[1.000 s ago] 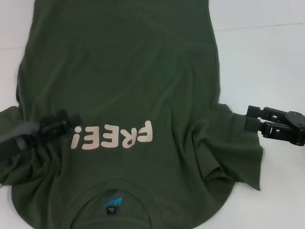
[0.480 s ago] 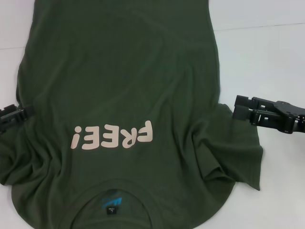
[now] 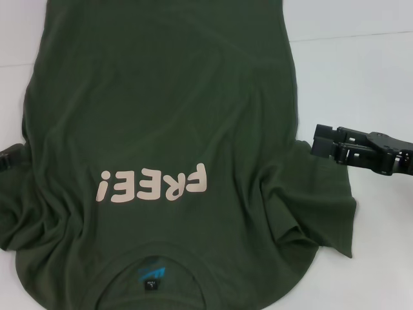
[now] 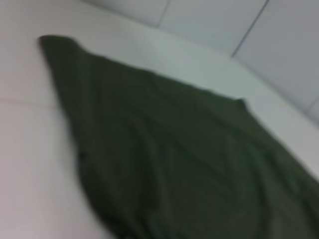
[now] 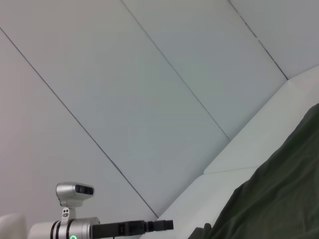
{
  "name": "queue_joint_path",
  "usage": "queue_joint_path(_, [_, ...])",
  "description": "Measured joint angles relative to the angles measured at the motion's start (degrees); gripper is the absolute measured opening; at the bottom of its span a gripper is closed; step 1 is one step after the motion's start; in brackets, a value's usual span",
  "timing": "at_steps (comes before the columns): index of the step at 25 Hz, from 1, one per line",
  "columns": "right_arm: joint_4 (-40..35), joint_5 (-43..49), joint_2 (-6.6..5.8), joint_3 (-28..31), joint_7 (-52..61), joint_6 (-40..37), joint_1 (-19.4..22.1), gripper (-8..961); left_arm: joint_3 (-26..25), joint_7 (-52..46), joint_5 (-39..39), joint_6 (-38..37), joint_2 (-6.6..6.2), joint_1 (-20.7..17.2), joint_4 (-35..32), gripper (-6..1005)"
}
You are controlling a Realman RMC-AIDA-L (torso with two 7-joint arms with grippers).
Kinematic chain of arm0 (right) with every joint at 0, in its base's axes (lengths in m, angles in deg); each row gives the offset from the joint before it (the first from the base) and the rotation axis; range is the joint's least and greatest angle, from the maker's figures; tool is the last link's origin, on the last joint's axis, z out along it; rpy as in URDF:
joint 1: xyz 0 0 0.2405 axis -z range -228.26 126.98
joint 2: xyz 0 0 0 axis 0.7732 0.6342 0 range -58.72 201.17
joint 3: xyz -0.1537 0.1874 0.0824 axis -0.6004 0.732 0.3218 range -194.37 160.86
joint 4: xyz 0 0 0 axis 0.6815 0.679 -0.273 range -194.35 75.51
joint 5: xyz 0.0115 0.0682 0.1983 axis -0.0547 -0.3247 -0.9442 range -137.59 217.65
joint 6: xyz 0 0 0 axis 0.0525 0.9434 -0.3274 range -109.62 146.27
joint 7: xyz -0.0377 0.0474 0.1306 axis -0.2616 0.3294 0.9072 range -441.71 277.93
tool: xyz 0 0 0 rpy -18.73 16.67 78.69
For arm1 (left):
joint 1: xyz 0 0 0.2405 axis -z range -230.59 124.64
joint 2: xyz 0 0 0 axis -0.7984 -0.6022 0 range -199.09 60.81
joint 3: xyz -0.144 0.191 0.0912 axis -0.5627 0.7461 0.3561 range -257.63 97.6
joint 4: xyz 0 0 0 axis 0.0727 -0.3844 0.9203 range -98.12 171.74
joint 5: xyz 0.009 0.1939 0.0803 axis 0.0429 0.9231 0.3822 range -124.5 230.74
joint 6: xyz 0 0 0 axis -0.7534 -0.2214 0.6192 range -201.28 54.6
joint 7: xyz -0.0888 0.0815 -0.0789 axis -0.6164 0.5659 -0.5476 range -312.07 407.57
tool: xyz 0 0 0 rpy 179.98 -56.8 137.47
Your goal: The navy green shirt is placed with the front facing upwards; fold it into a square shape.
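The navy green shirt (image 3: 168, 110) lies spread on the white table (image 3: 361, 77), front up, with pale letters (image 3: 153, 183) on the chest and a blue neck label (image 3: 151, 274) near the front edge. Its right sleeve (image 3: 322, 206) is rumpled. My right gripper (image 3: 317, 142) hovers open at the shirt's right side by the armpit, nothing between its fingers. Only a tip of my left gripper (image 3: 9, 157) shows, at the shirt's left edge. The left wrist view shows the shirt (image 4: 174, 159) blurred. The right wrist view shows the shirt's edge (image 5: 279, 199) and the left arm (image 5: 124, 229) far off.
White table surface (image 3: 368, 258) lies bare to the right of the shirt and at the far left corner (image 3: 16, 39). A seam (image 3: 348, 35) crosses the table at the back right. Pale wall panels (image 5: 149, 74) stand beyond the table.
My left gripper has drawn back leftward from beside the letters to the shirt's left edge. My right gripper has moved left and slightly farther back, up to the shirt's right side.
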Motion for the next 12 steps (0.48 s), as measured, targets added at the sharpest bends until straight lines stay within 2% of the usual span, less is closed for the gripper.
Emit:
queue_joint_path(4, [0.0,0.0,-0.01,0.0,0.1,0.0,0.0,944,0.0,-1.8,3.8,3.2,-0.16,0.3,-1.1,860])
queue_joint_path(12, [0.0,0.0,-0.17,0.1,0.8,0.2,0.0,944,0.0,-2.9,6.2,8.0,-0.20,0.2,-1.6,861])
